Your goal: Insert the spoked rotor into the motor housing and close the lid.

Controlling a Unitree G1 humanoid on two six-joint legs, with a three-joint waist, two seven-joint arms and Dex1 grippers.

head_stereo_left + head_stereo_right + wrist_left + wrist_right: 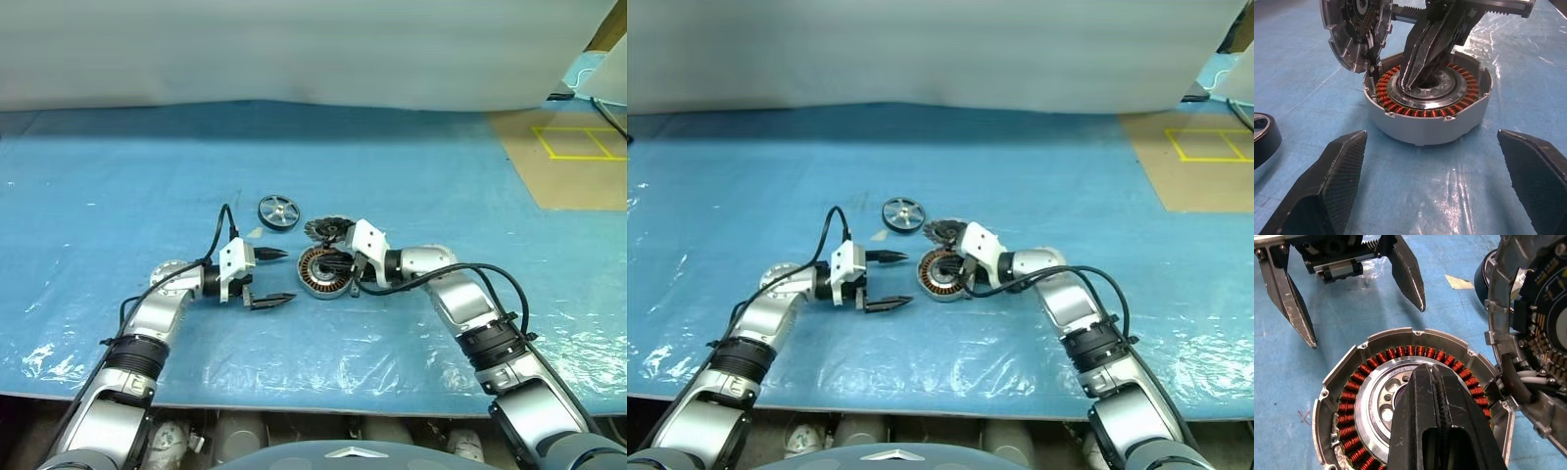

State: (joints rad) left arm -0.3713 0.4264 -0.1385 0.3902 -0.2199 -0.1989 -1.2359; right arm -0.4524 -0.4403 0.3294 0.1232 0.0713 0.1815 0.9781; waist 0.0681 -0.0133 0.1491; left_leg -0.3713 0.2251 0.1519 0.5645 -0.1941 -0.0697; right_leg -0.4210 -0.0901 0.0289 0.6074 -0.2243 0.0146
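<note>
The motor housing [321,273] lies open on the blue sheet, with its ring of copper windings [1400,353] showing. Its toothed lid [327,230] stands tilted up at the housing's far edge, dark inner face [1359,24] towards the opening. The spoked rotor [278,211] lies flat on the sheet just beyond, to the left of the lid. My right gripper [1408,86] is shut, holding nothing, and its tips point down into the housing's dark centre. My left gripper [285,275] stands open just left of the housing, its fingers [1337,169] level and aimed at the housing's wall.
A crinkled blue plastic sheet [147,176] covers the work surface. A brown floor patch with yellow tape lines [578,142] lies at the far right. Cables run along both forearms.
</note>
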